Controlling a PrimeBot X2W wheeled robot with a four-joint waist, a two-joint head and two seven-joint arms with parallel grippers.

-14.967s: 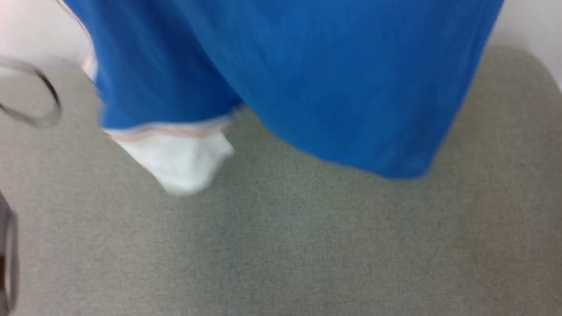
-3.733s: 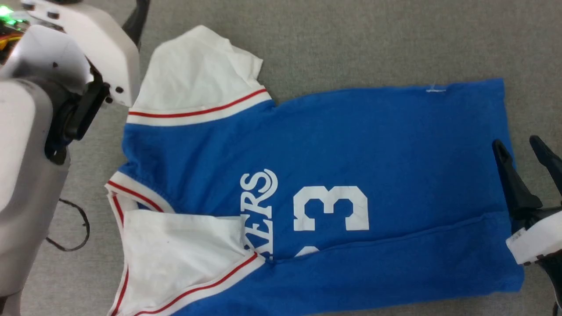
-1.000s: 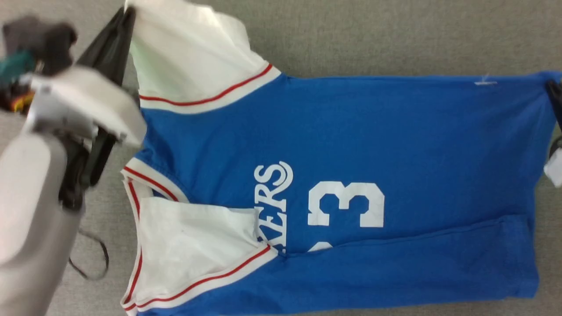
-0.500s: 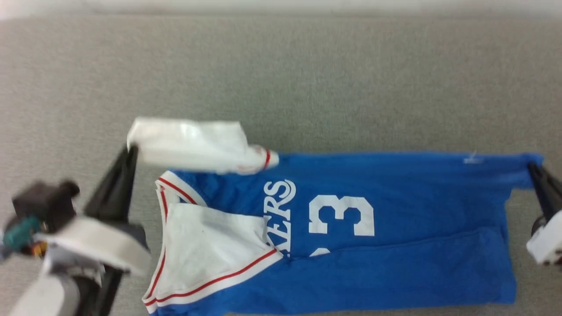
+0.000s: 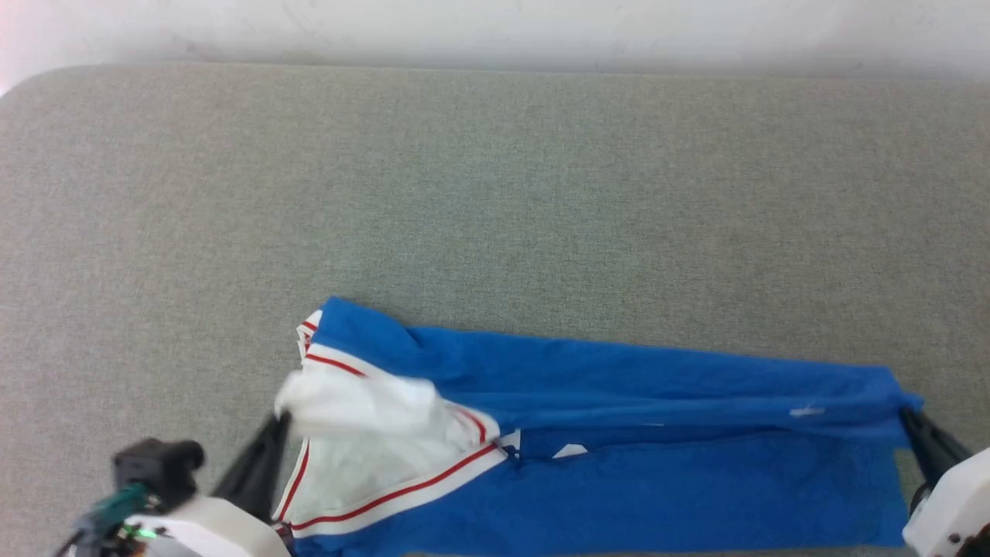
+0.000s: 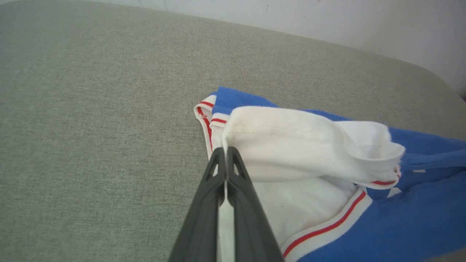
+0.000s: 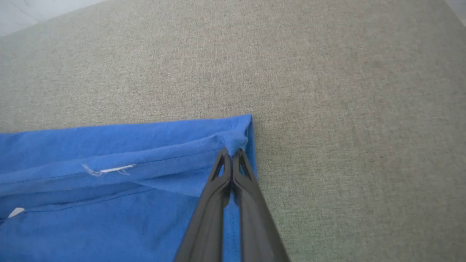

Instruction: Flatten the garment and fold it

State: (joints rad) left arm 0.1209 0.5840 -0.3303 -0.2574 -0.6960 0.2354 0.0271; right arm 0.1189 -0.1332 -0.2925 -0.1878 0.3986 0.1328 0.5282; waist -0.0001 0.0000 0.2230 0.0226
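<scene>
The garment (image 5: 619, 433), a royal-blue jersey with white sleeves and red stripe trim, lies as a long band near the front of the grey surface, its far edge carried over toward me. My left gripper (image 5: 280, 422) is shut on the white sleeve's edge (image 6: 255, 142) at the collar end. My right gripper (image 5: 906, 414) is shut on the blue hem corner (image 7: 236, 140) at the other end. In the left wrist view the left gripper (image 6: 225, 150) pinches the sleeve hem; in the right wrist view the right gripper (image 7: 232, 151) pinches the folded hem. The lettering is almost wholly covered.
The grey fabric-covered surface (image 5: 495, 193) stretches wide beyond the garment to a pale wall (image 5: 495, 31) at the back. Its rounded far-left corner (image 5: 31, 77) shows in the head view.
Both grippers have drawn the garment's far edge toward me, folding it over the lettering and number. The head view has also shifted, so the garment sits lower in it.
</scene>
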